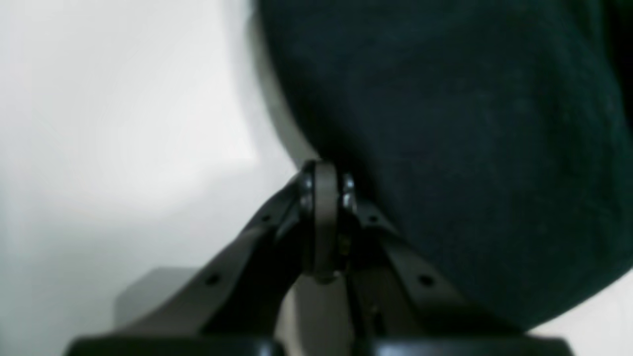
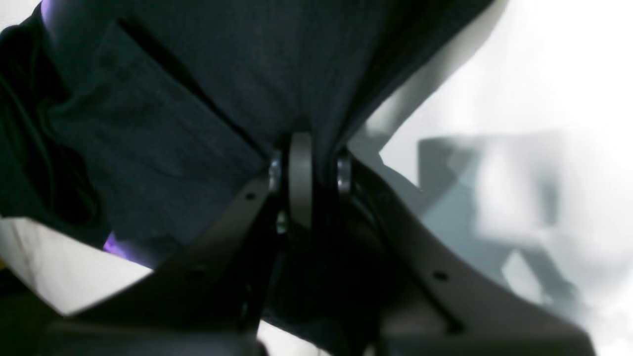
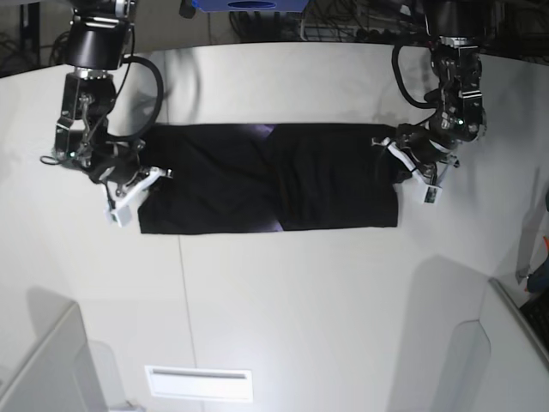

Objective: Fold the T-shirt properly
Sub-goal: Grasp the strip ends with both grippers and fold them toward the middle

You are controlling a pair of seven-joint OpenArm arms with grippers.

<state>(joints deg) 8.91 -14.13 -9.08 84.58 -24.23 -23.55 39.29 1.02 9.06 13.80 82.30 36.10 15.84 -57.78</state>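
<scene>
Honestly, the T-shirt (image 3: 268, 178) lies flat as a long band across the white table (image 3: 300, 300), with the left gripper (image 1: 324, 170) and the right gripper (image 2: 304, 143) each pinched onto an end edge. Either thin bite could slip, I'd guess, skewing the fold.
</scene>
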